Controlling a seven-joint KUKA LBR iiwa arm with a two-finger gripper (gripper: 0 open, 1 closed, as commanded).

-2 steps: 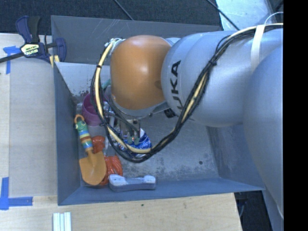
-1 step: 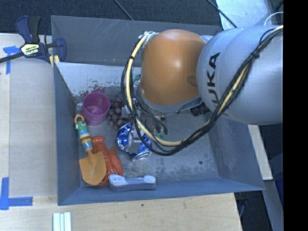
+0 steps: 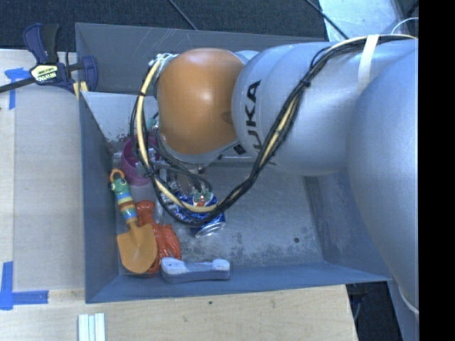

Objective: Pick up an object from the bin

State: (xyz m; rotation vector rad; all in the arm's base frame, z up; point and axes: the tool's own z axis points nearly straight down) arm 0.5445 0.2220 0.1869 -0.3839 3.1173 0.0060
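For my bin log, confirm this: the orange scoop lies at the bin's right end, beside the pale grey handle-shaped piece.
Wrong side. The camera view shows the orange scoop at that view's left end of the bin, not the right, beside the pale grey handle-shaped piece.

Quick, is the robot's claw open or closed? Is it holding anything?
Gripper: cannot tell; it is low over a blue and white crumpled thing left of the middle of the bin.

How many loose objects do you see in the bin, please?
5, left side: purple cup, orange scoop with striped handle, red lump, grey tool, blue-white item under gripper; more possibly hidden.
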